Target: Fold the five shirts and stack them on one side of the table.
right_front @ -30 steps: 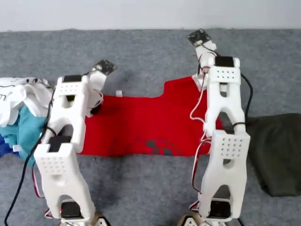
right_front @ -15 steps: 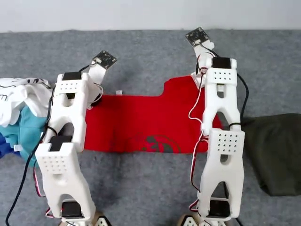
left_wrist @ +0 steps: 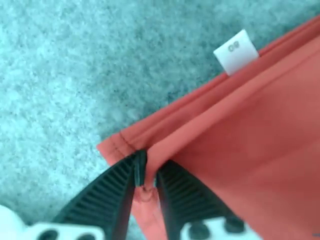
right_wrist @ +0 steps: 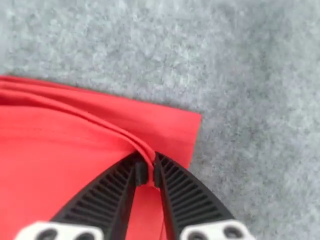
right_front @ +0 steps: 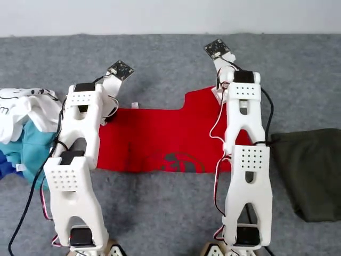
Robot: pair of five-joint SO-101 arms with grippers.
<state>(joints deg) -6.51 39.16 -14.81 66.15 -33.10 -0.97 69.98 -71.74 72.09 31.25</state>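
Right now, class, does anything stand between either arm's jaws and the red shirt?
Nothing visible does. The left jaws are shut on a hemmed corner of the red shirt, and the right jaws are shut on a folded edge near another corner.

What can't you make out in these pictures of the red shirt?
High view: gripped corners of the red shirt, hidden under the left arm and right arm.
High view: shirt pile cut by the left edge, dark shirt by the right.
Left wrist view: tag print, too small.
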